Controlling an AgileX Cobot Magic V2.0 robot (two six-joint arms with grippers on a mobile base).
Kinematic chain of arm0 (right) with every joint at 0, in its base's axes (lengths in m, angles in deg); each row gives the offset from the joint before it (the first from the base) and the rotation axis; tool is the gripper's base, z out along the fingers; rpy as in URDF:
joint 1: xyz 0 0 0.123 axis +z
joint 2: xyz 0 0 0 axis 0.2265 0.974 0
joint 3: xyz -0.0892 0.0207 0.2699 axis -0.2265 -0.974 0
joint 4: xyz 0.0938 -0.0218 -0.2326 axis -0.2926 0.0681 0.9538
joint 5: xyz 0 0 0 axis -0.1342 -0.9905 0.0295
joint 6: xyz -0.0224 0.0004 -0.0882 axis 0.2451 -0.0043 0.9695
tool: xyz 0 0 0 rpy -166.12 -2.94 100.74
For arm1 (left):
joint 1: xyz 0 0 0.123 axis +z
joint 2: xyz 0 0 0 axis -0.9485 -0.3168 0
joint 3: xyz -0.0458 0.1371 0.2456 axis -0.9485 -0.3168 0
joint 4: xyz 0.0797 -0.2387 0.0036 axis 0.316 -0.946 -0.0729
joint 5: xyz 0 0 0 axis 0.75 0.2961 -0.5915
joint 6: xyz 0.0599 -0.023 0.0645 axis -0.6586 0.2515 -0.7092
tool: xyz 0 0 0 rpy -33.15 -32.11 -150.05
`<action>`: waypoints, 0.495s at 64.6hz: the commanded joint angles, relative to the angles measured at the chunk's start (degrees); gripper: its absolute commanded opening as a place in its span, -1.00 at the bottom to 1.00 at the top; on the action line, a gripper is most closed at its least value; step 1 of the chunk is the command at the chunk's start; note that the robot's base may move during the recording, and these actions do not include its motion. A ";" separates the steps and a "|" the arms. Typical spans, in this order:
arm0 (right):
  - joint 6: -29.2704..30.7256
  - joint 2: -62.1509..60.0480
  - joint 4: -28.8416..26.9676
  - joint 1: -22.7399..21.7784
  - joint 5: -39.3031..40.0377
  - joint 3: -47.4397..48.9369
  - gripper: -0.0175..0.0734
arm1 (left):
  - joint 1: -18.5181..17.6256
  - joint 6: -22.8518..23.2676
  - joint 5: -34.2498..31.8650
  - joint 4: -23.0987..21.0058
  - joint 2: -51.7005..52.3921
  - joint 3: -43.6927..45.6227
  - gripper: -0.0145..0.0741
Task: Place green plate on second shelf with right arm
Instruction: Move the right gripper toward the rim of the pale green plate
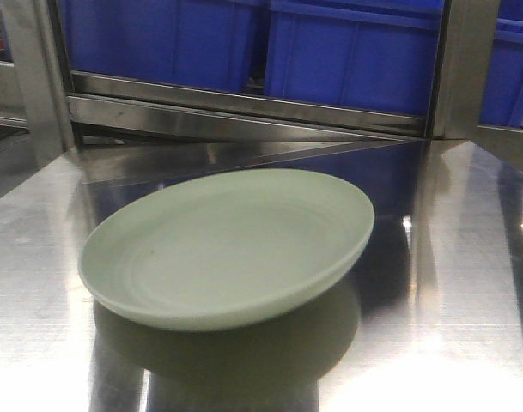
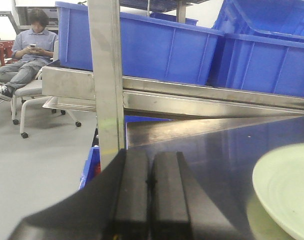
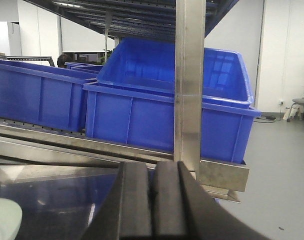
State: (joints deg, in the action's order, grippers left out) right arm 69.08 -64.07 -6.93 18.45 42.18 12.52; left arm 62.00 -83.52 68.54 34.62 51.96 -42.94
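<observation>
The green plate point(image 1: 227, 246) lies tilted on a shiny steel shelf surface point(image 1: 450, 283), near its middle, in the front view. Its left rim shows at the right edge of the left wrist view point(image 2: 286, 192), and a sliver of it sits at the lower left corner of the right wrist view point(image 3: 3, 220). My left gripper point(image 2: 152, 165) is shut and empty, to the left of the plate. My right gripper point(image 3: 152, 172) is shut and empty, to the right of the plate. Neither touches it. No gripper shows in the front view.
Blue plastic bins point(image 1: 347, 51) stand on the steel rack behind the plate. Upright steel posts point(image 2: 108, 80) point(image 3: 189, 85) rise just ahead of each gripper. A seated person point(image 2: 27, 60) is far left on the grey floor.
</observation>
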 commanded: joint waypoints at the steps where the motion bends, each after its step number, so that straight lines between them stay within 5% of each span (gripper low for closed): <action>1: 0.47 -1.09 0.43 -0.01 4.74 0.98 -0.51 | -0.26 0.12 -5.14 -0.18 1.00 -2.27 -0.38; 20: 0.47 -1.09 0.43 -0.01 6.28 0.98 -0.51 | -0.26 0.12 -5.14 -0.18 1.00 -2.27 -0.38; 32: -1.86 -1.09 0.36 -0.01 26.94 0.98 -0.51 | -0.26 0.12 -5.14 -0.18 1.00 -2.27 -0.38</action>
State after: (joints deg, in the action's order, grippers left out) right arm 68.67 -64.07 -6.93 18.45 54.16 12.42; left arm 62.00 -83.52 68.54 34.62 51.96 -42.94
